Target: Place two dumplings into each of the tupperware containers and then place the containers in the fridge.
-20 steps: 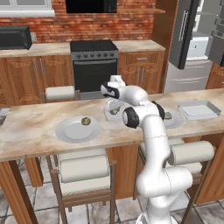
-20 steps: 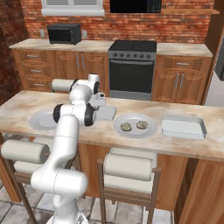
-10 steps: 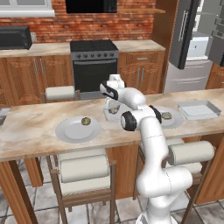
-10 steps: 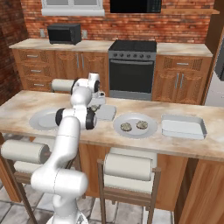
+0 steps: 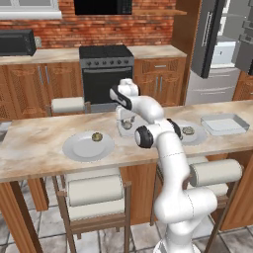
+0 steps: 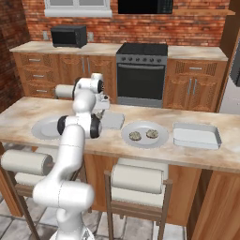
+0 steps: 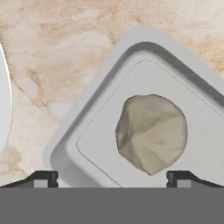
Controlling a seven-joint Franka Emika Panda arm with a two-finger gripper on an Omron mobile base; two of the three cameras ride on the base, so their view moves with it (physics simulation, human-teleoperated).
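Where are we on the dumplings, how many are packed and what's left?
Done: one dumpling lies in the near container.
In hand: nothing; the end effector hangs open above it.
Left: one dumpling on the left plate, two on the right plate, the far container empty, and both containers to the fridge.

One dumpling (image 7: 152, 133) lies in a tupperware container (image 7: 94, 107) on the marble counter (image 7: 57, 52); claw (image 7: 112, 178) tips spread wide apart.
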